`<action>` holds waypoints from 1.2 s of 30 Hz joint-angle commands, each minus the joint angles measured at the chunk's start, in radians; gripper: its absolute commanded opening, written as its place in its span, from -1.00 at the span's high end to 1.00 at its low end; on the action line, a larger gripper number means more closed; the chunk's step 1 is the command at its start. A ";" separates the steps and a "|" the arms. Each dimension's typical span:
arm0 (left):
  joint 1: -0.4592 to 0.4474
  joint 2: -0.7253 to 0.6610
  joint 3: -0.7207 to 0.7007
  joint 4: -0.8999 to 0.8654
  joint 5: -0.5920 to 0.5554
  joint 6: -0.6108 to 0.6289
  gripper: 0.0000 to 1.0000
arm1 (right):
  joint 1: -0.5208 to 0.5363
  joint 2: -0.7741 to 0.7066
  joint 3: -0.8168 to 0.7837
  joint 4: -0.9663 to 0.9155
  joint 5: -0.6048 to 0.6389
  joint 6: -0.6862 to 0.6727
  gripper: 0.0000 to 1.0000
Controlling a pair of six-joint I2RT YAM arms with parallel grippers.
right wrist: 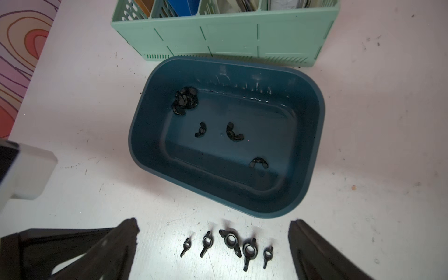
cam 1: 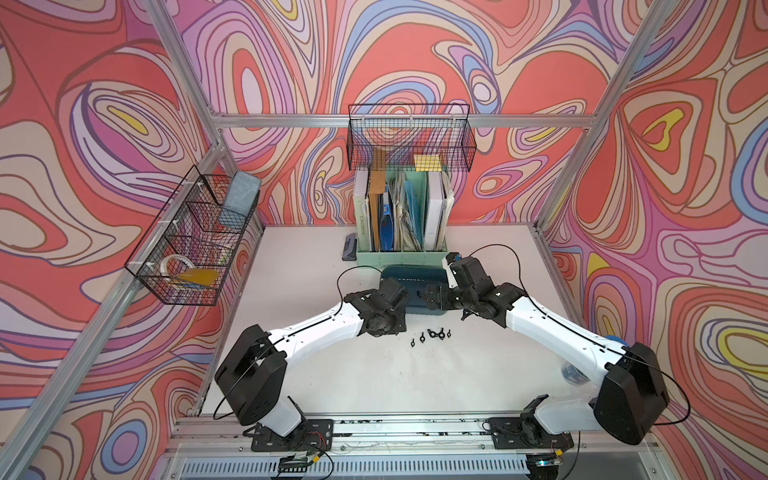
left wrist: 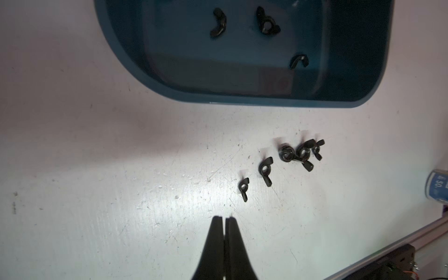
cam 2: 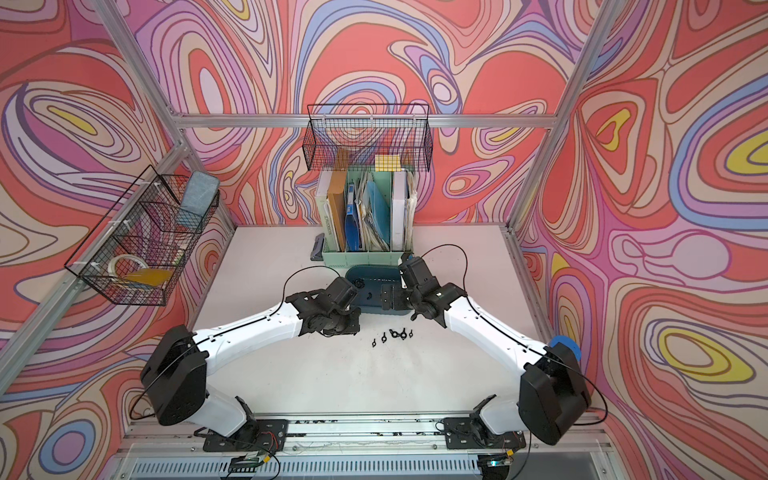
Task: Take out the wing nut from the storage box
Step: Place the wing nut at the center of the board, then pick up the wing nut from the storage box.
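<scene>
White table [right wrist: 72,121], storage box [right wrist: 308,116], wing nuts [right wrist: 224,234] beside

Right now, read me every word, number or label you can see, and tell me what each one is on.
"50." on the blue-and-white cylinder; the rest of its label is blurred.
Lettering on the pale book spine in the mint-green file holder: too blurred to read.
Any print on the reddish patch on the storage box floor: unreadable.

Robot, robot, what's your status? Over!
Left hand shut, empty. Right hand open, empty. Five wing nuts out beside storage box, more nuts inside. Nothing blocking.
</scene>
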 commanded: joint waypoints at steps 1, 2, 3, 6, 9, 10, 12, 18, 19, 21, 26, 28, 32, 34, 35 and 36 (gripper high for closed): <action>-0.040 0.068 0.029 -0.038 -0.079 -0.018 1.00 | 0.001 -0.042 -0.026 -0.044 0.067 -0.008 -0.96; -0.047 0.086 0.032 -0.033 -0.079 -0.023 1.00 | 0.000 -0.051 -0.030 -0.051 0.073 -0.007 -0.96; -0.053 0.101 0.034 -0.026 -0.076 -0.023 1.00 | -0.001 -0.058 -0.034 -0.054 0.077 -0.005 -0.96; -0.062 0.145 0.048 -0.011 -0.069 -0.024 1.00 | 0.000 -0.076 -0.046 -0.061 0.084 0.005 -0.97; -0.070 0.182 0.072 -0.017 -0.071 -0.017 1.00 | 0.001 -0.087 -0.049 -0.069 0.089 0.011 -0.97; -0.069 0.191 0.078 -0.019 -0.073 -0.013 1.00 | 0.002 -0.089 -0.049 -0.071 0.091 0.012 -0.96; -0.070 0.207 0.087 -0.021 -0.071 -0.010 1.00 | -0.001 -0.090 -0.048 -0.074 0.093 0.013 -0.96; -0.078 0.237 0.088 0.005 -0.043 -0.015 1.00 | 0.001 -0.078 -0.043 -0.071 0.089 0.014 -0.97; -0.078 0.242 0.088 0.007 -0.041 -0.016 1.00 | 0.001 -0.075 -0.042 -0.071 0.087 0.014 -0.96; -0.081 0.249 0.085 0.014 -0.033 -0.019 1.00 | 0.001 -0.069 -0.037 -0.068 0.085 0.013 -0.97; -0.082 0.264 0.089 0.016 -0.021 -0.022 0.92 | 0.000 -0.046 -0.023 -0.063 0.078 0.006 -0.97; -0.082 0.259 0.090 0.013 -0.023 -0.019 0.72 | 0.002 -0.037 -0.016 -0.059 0.077 0.004 -0.96; -0.082 0.239 0.100 -0.021 -0.044 0.000 0.34 | -0.001 -0.013 0.005 -0.053 0.075 -0.002 -0.96; -0.082 0.226 0.115 -0.050 -0.062 0.014 0.28 | 0.000 0.003 0.016 -0.046 0.076 -0.005 -0.97; -0.082 0.218 0.123 -0.064 -0.073 0.022 0.27 | -0.001 0.012 0.022 -0.041 0.073 -0.006 -0.97; -0.080 0.211 0.133 -0.078 -0.082 0.029 0.23 | -0.001 0.021 0.029 -0.040 0.073 -0.007 -0.96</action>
